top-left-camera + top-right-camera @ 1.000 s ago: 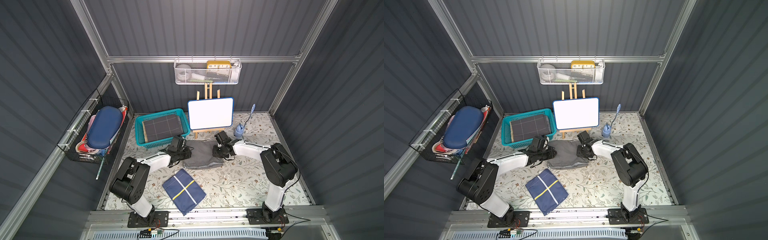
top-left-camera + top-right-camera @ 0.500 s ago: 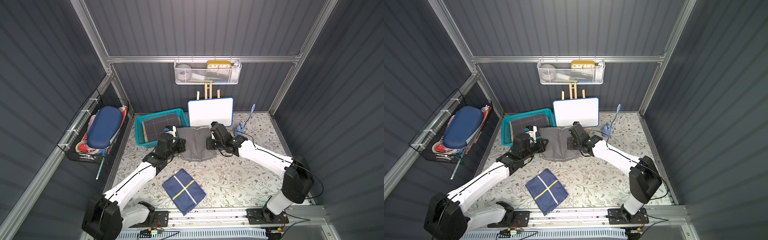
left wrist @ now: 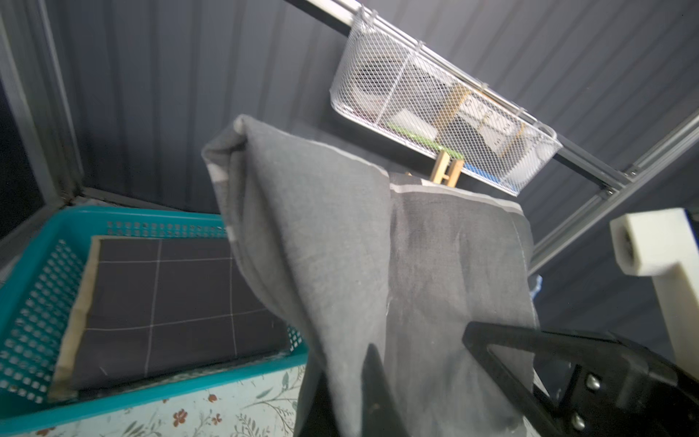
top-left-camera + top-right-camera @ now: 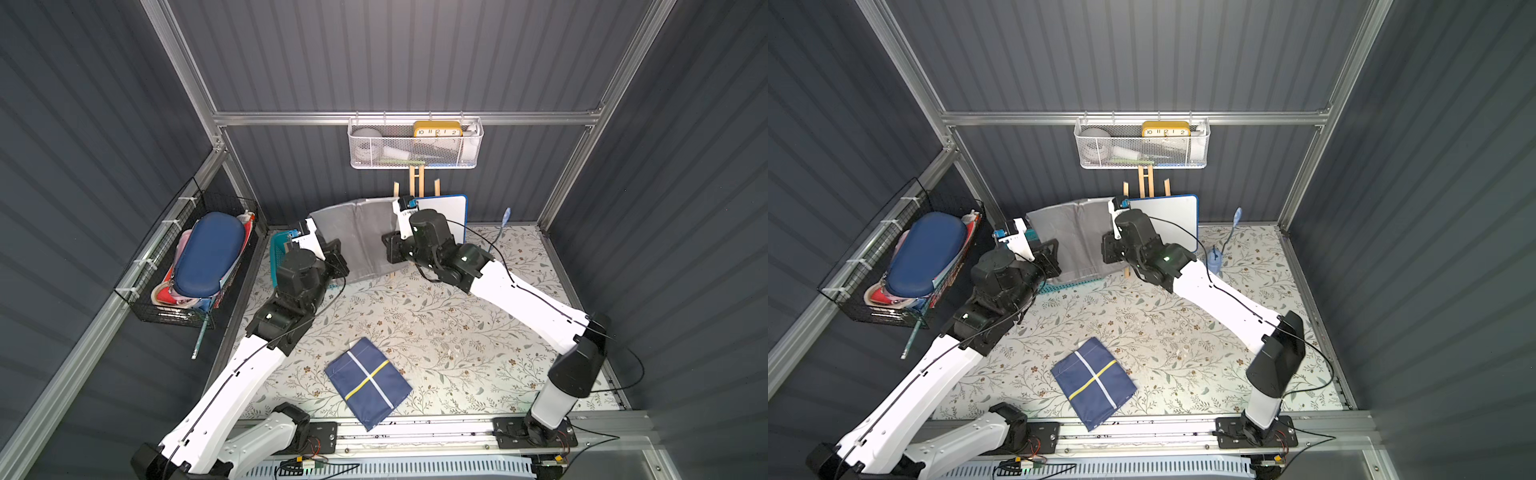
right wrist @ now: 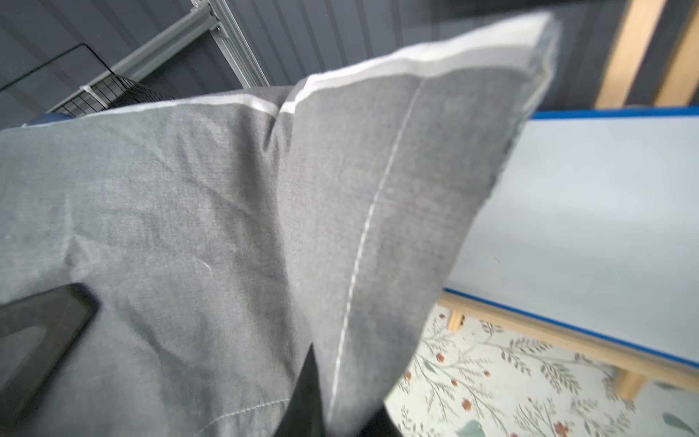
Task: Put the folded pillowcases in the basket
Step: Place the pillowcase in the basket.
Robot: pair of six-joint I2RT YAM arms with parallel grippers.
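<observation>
The grey folded pillowcase point(image 4: 357, 232) point(image 4: 1075, 237) hangs in the air at the back of the table, stretched between my two grippers. My left gripper point(image 4: 332, 257) point(image 3: 348, 378) is shut on its left edge. On the right edge, my right gripper point(image 4: 390, 249) point(image 5: 336, 386) is shut as well. The teal basket point(image 4: 276, 253) point(image 4: 1075, 284) sits just behind and left of the cloth, mostly hidden by it and my left arm. The left wrist view shows the basket point(image 3: 38, 265) holding a dark grid-patterned folded cloth point(image 3: 170, 295).
A navy folded cloth point(image 4: 368, 384) with yellow and white stripes lies near the front edge. A whiteboard on an easel point(image 4: 444, 212) stands right behind my right gripper. A white mesh wall basket point(image 4: 415, 143) hangs above; a black wire basket point(image 4: 195, 266) hangs on the left wall.
Both arms have lifted the grey pillowcase off the table and carried it up and back toward the teal basket. It now hangs upright instead of lying flat.
</observation>
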